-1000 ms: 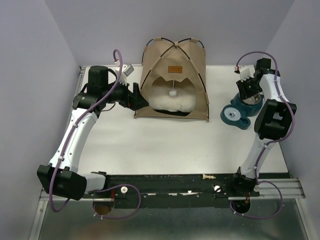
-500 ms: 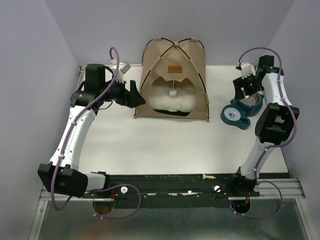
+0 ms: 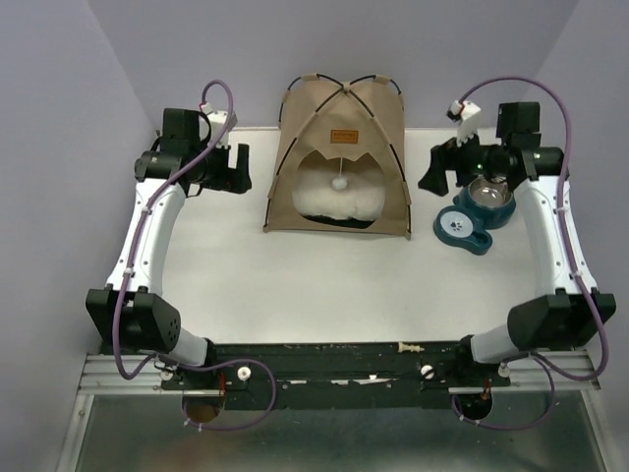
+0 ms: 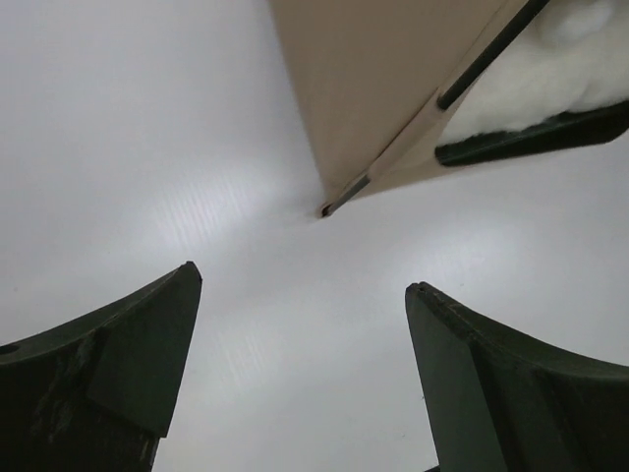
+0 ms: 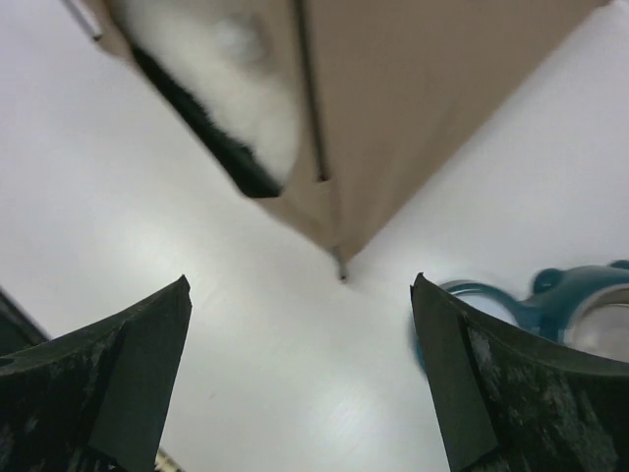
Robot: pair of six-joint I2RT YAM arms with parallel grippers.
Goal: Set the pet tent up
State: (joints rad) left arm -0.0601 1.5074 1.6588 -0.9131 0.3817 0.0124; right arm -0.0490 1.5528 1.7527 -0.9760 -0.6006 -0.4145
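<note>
The pet tent (image 3: 378,118) stands upright at the back middle of the table, tan with two black poles crossing at its top and a cat-ear doorway facing me. A white cushion (image 3: 339,202) fills its inside. My left gripper (image 3: 239,169) hovers open just left of the tent; in the left wrist view the left gripper (image 4: 303,277) has nothing between its fingers, and the tent's front left corner (image 4: 393,98) lies ahead. My right gripper (image 3: 432,169) hangs open between the tent and the bowl stand. The right wrist view shows the right gripper (image 5: 301,279) empty, facing the tent's right corner (image 5: 423,98).
A teal bowl stand (image 3: 477,218) holding a metal bowl (image 3: 489,192) sits right of the tent, under my right forearm; the bowl stand (image 5: 550,295) also shows beside my right finger. Grey walls close in the table's back and sides.
My right gripper has opened wide and swung left from above the bowl stand to the tent's right side. My left gripper has drawn back left, away from the tent's corner.
</note>
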